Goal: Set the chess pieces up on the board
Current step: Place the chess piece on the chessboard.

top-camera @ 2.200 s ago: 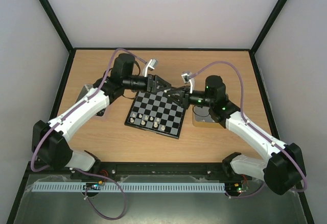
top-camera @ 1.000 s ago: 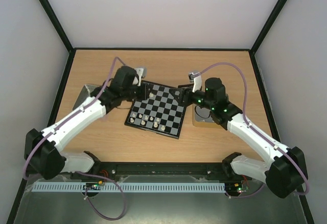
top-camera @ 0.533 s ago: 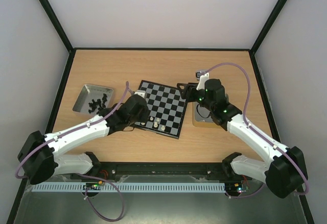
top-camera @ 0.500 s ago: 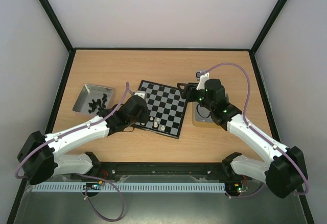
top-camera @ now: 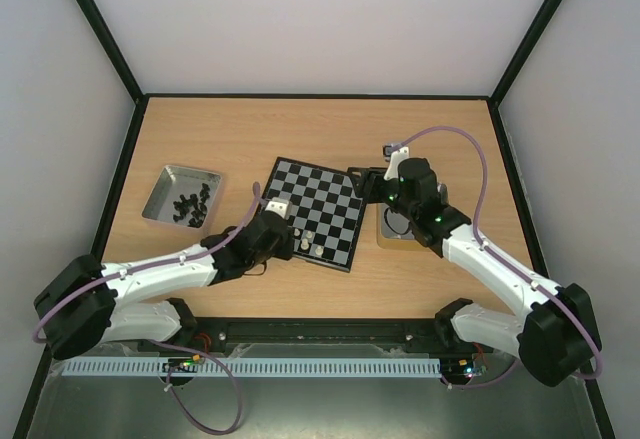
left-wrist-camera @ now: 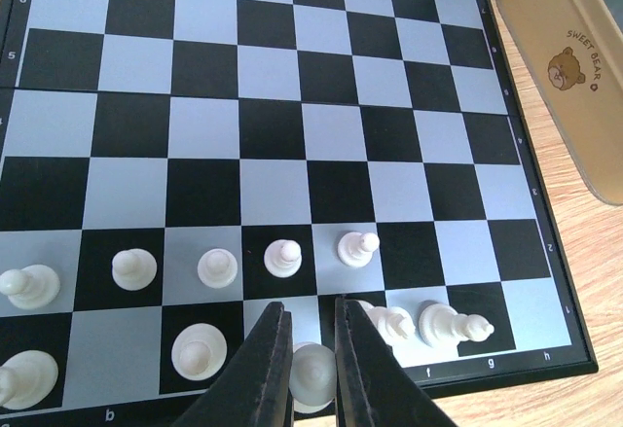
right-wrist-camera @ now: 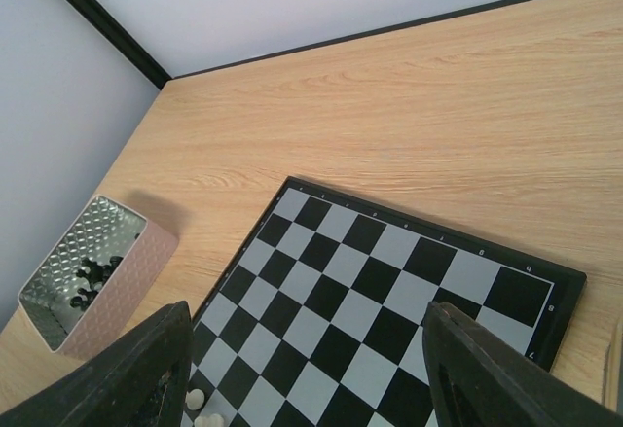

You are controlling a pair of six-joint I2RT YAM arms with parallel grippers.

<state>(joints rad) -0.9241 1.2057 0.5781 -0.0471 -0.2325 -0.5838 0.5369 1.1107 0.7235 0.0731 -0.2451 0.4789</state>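
The board (top-camera: 322,195) lies mid-table, and in the left wrist view its checks (left-wrist-camera: 282,125) fill the frame. Several cream-white chess pieces (left-wrist-camera: 283,257) stand on its two nearest rows. My left gripper (top-camera: 284,231) hangs over the board's near edge. In the left wrist view it (left-wrist-camera: 309,312) is shut on a cream-white piece (left-wrist-camera: 313,378), low over the nearest row. My right gripper (top-camera: 366,184) hovers at the board's far right corner. Seen from its wrist, it (right-wrist-camera: 311,383) is open and holds nothing above the board (right-wrist-camera: 389,281). Black pieces (top-camera: 190,204) lie in a tin.
A silvery tin (top-camera: 180,195) holding the black pieces sits left of the board, also seen as a tin (right-wrist-camera: 83,271) in the right wrist view. A cream tin (left-wrist-camera: 574,67) marked "SWEET BEAR" stands right of the board, under my right arm (top-camera: 395,229).
My left arm has swung from the board's far edge down to its near edge, gripper shut throughout. My right gripper has drawn back slightly toward the board's far right corner.
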